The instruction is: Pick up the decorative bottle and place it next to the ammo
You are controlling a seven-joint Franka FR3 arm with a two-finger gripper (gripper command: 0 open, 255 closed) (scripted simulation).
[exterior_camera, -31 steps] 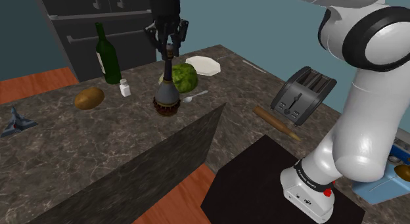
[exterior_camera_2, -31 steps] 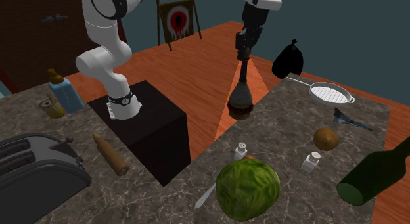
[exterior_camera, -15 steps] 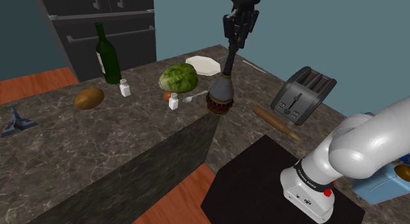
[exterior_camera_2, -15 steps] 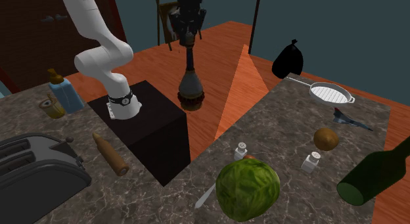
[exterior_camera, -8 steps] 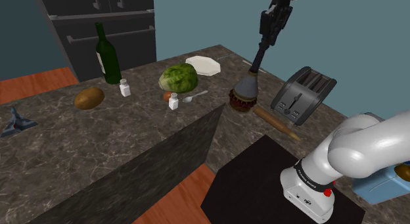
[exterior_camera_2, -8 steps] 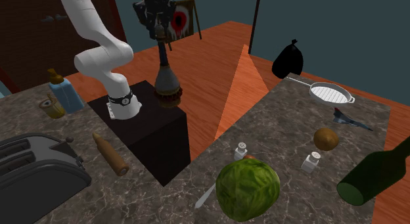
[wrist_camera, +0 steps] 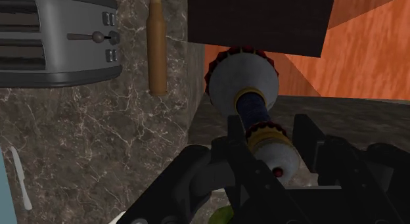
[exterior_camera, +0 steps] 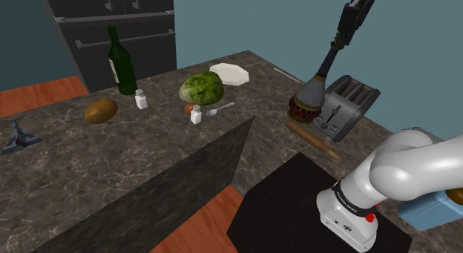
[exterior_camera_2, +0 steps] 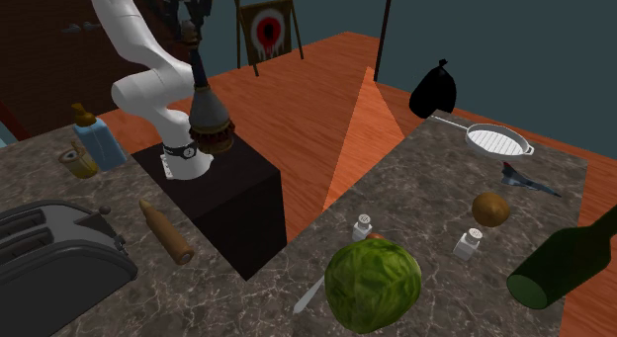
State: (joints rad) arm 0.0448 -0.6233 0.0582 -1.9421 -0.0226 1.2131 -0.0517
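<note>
Glossy white arm (exterior_camera: pixel 415 170) of rounded, bulbous links with dark joints; black band and small red mark on the white base collar (exterior_camera: pixel 347 208); all-black, angular two-finger gripper (exterior_camera: pixel 346 29) at the far end.

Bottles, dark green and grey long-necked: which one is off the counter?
The grey long-necked bottle with red-trimmed base: it hangs tilted from the black gripper, while the dark green bottle stands on the marbled counter.

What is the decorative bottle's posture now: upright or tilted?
Tilted. The gripper clasps the decorative bottle by its neck; in the shoulder view its base hangs down and leftward, while the green bottle stands straight.
</note>
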